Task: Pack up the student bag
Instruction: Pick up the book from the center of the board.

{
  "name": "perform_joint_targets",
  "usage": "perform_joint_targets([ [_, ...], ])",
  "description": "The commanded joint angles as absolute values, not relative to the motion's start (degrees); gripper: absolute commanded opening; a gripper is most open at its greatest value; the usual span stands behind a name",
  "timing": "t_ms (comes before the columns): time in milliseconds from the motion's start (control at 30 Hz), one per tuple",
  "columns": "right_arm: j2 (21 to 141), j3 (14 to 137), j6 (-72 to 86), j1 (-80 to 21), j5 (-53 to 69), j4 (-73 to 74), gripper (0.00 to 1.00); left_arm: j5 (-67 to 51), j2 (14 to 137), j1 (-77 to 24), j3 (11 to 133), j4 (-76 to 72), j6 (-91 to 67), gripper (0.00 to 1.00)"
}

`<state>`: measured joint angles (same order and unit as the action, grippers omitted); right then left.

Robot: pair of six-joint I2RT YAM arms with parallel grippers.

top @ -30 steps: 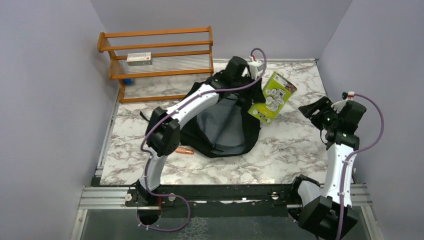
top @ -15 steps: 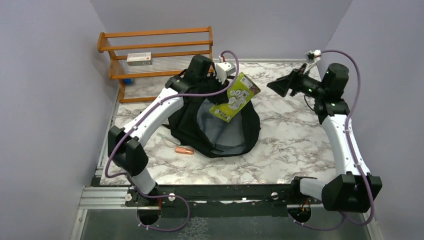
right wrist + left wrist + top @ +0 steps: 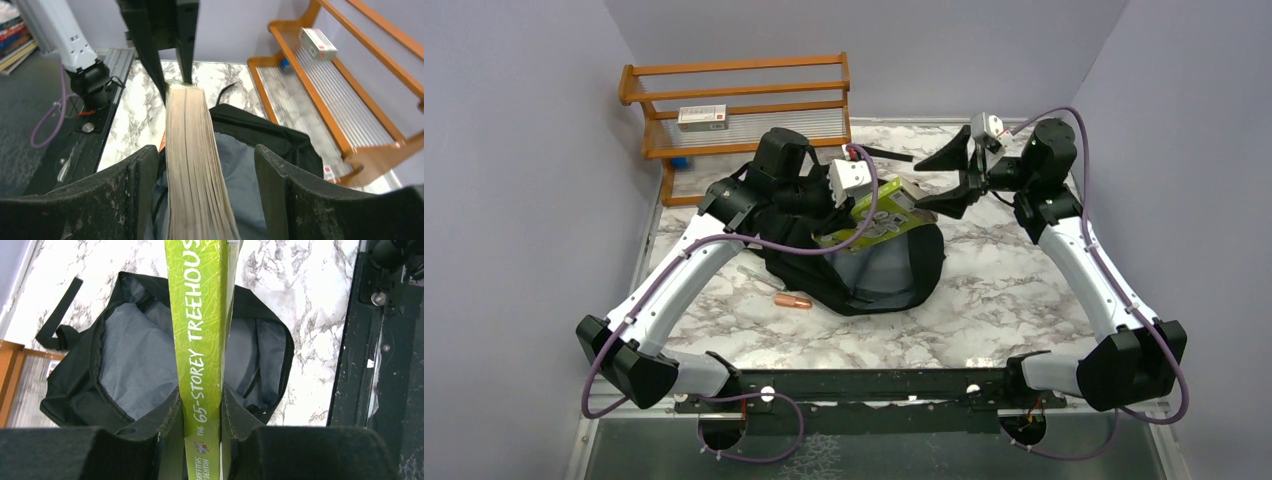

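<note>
One large black soft fabric backpack (image 3: 894, 272), one bright green paperback book (image 3: 879, 222), one orange-brown wooden slatted rack (image 3: 734, 105), one small white cardboard box (image 3: 702, 117) on the rack's middle shelf, and one short copper-coloured pen-like stick (image 3: 794, 301). Two arms, each with one claw.

The backpack lies slumped in the middle of the white-and-grey marble surface (image 3: 1014, 290), in front of the rack. Its mouth gapes wide, showing the grey lining (image 3: 135, 355) inside a black rim, and one black strap (image 3: 57, 315) trails out behind it. The copper stick lies on the surface just beside the backpack's left edge.

The left claw (image 3: 202, 412) is clenched on the book, one black finger pressed to each cover near the spine's lower end. The spine reads "65-STOREY TREEHOUSE". The book hangs tilted above the open mouth of the backpack.

The right claw (image 3: 192, 195) is spread wide. The book's pale page edge (image 3: 192, 165) runs between its two fingers (image 3: 132, 195), with a narrow gap on one side and a wider one on the other, so it grips nothing.
</note>
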<state>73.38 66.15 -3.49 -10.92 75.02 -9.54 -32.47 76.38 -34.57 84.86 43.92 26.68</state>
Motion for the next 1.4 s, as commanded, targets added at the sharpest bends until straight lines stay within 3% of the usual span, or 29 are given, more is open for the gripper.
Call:
perform_joint_targets([
  [0,72.35,66.89,-13.76,-13.37,82.79,-9.23,0.75,-38.88,74.84,-34.45,84.49,43.08,32.28,0.00],
  [300,76.62,75.41,-30.27,-17.75,80.32,21.94,0.71,-39.52,76.37,-35.06,85.87,43.07,32.87,0.00],
  [533,78.05,76.12,-32.67,-18.35,73.40,28.92,0.63,-39.08,77.37,-35.66,86.91,43.35,33.27,0.00],
  [1067,80.06,75.65,-35.20,-18.46,73.41,34.61,0.20,-35.63,80.16,-36.39,88.53,42.91,32.09,0.00],
  [1167,78.96,73.38,-28.17,-18.46,72.71,27.52,0.02,-32.69,80.65,-36.39,88.20,40.81,29.71,0.16],
  [1233,77.95,72.07,-24.53,-18.46,71.50,23.74,0.01,-29.89,80.62,-36.35,87.59,38.89,28.00,0.28],
  [1367,74.96,69.64,-16.31,-18.46,67.46,16.38,0.01,-24.61,79.42,-36.34,84.90,32.41,23.97,0.69],
])
